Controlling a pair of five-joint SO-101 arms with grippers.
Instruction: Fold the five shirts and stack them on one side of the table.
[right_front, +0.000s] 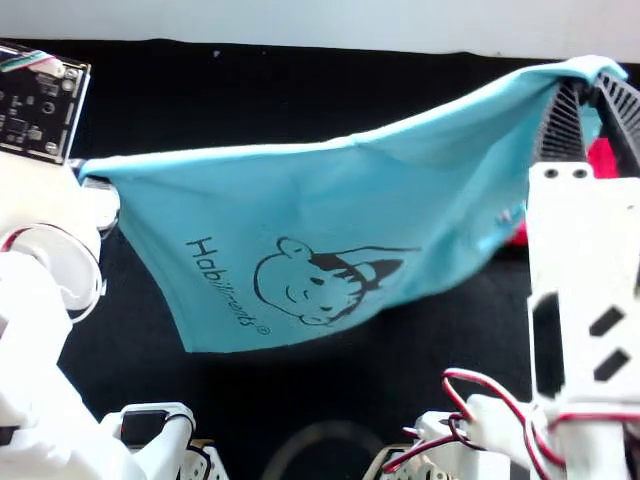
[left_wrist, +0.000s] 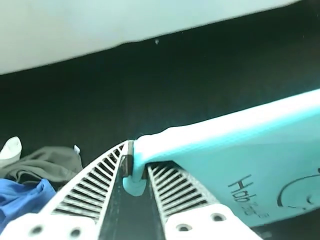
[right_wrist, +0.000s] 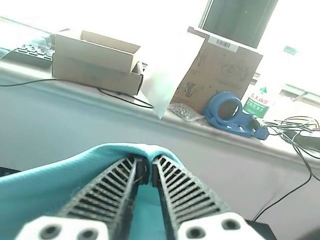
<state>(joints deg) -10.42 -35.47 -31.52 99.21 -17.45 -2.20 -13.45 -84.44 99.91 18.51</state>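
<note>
A turquoise shirt (right_front: 330, 230) with a black cartoon face print hangs stretched in the air over the black table (right_front: 300, 90). My left gripper (left_wrist: 134, 165) is shut on one corner of the turquoise shirt (left_wrist: 240, 150), at the left in the high view. My right gripper (right_wrist: 145, 167) is shut on the other corner of the turquoise shirt (right_wrist: 50, 185), held higher at the upper right in the high view, where the gripper (right_front: 578, 85) rises above the table. A grey shirt (left_wrist: 47, 165) and a blue shirt (left_wrist: 20, 197) lie crumpled on the table.
A red or pink cloth (right_front: 602, 160) peeks out behind the right arm. Beyond the table's far edge, a ledge holds cardboard boxes (right_wrist: 95, 62), a blue tape dispenser (right_wrist: 232, 115) and cables.
</note>
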